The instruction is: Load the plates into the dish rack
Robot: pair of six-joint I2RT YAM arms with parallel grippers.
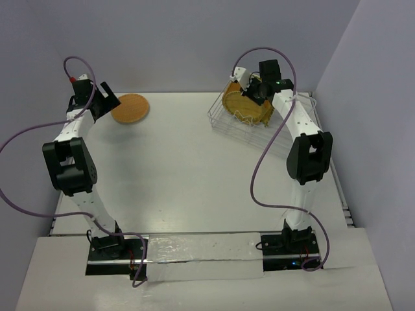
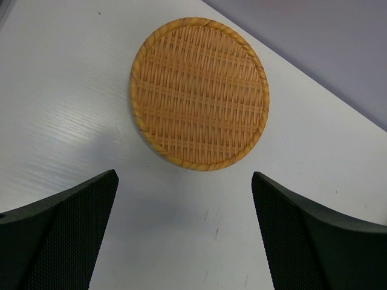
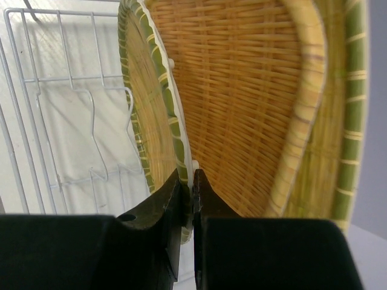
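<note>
Right wrist: right gripper (image 3: 193, 178) tight on rim of woven plate (image 3: 145, 109) (grip hidden from top external), left gripper (image 2: 184, 178) spread.

No legible text, labels, brands, numbers or signs in any of the three views.

One round woven plate (image 2: 199, 93) lies on the counter (image 2: 54, 121), just ahead of the left end effector (image 2: 183, 181). One dish rack (image 1: 219, 118) sits at the right end effector (image 3: 192, 181). At least two upright plates show there, a green-rimmed plate (image 3: 145, 109) and a pale-rimmed plate (image 3: 242, 90); any further ones cannot be told.
</note>
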